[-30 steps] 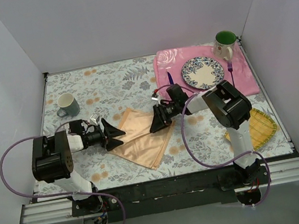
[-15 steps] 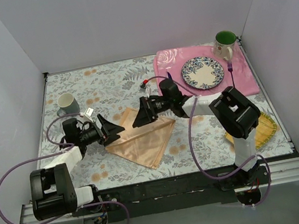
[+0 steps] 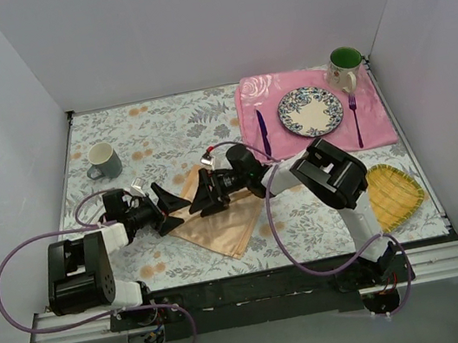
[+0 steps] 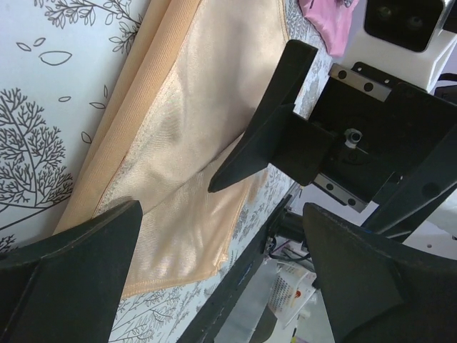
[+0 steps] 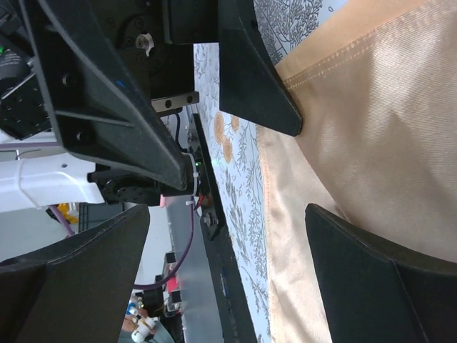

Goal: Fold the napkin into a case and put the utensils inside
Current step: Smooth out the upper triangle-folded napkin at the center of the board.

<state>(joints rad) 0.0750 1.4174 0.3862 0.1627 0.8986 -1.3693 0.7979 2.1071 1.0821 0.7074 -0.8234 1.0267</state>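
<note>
Peach-orange napkin (image 3: pixel 225 225): lies on the floral-print counter (image 3: pixel 161 130) in front of both arms, turned corner-on like a diamond. The left wrist view shows a hemmed band along one edge with a shinier layer beside it.
Case: not formed; the cloth is a broad sheet, not a narrow pouch.
Left end effector (image 3: pixel 175 209): fingers spread wide with nothing pinched, low over the napkin's left corner and pointing right.
Right end effector (image 3: pixel 203 198): also spread wide and empty, low over the napkin's far-left edge. It points left, with its tips just beside those of the left one.
Knife (image 3: pixel 263 133): dark purple, on the pink floral placemat (image 3: pixel 380 127) just left of the plate (image 3: pixel 311 111), well apart from the napkin.
Fork (image 3: pixel 355 119): purple, on the placemat just right of the plate.
Mugs: a green-lined mug (image 3: pixel 344 67) stands at the placemat's far right corner, and a grey-green mug (image 3: pixel 104 161) stands near the counter's left side.
Yellow woven mat (image 3: pixel 394 194): on the counter near its right edge, beside the right arm.
</note>
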